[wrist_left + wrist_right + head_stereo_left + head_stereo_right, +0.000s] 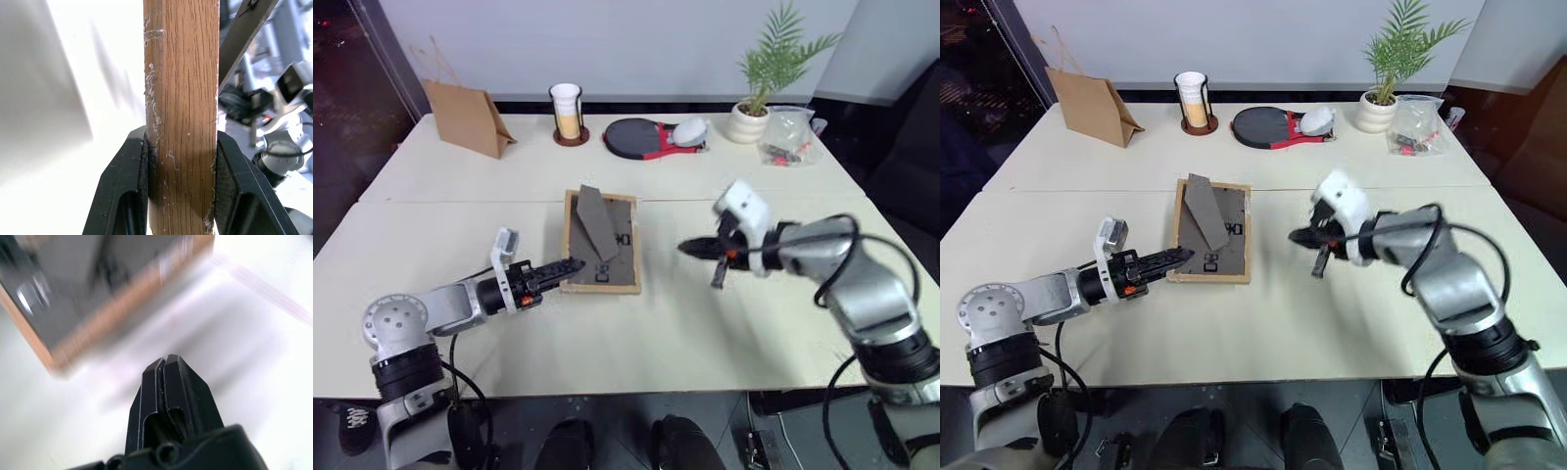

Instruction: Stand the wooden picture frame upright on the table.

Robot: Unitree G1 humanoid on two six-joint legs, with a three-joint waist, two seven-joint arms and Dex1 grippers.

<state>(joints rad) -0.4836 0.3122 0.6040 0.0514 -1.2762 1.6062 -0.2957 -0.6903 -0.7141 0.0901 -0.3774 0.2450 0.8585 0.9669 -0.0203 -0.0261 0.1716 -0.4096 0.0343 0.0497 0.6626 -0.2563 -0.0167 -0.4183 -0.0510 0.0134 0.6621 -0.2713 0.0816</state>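
- Two end effectors work over the large cream-beige flat bench (685, 323), whose seam crosses its middle; wide bare surface lies on the near half to either side of the frame.
- The small light-wood rectangular picture frame (600, 242) is held up above the bench near the centre, dark grey back facing up with its fold-out easel stand (591, 221) raised off the back. Its front cannot be seen.
- The left end effector (570, 265) is clenched on the frame's near left corner; the left wrist view shows its black fingers (128, 186) pressing both faces of the wooden edge.
- The right end effector (690, 249) hovers above the bench, right of the frame and apart from it, fingers pressed together on nothing.
- Along the far edge, well apart from the frame: a brown paper bag (466, 118), a white cup on a round coaster (567, 111), a red-and-black paddle (641, 138), a potted green plant (759, 88) and a clear plastic bag (790, 136).
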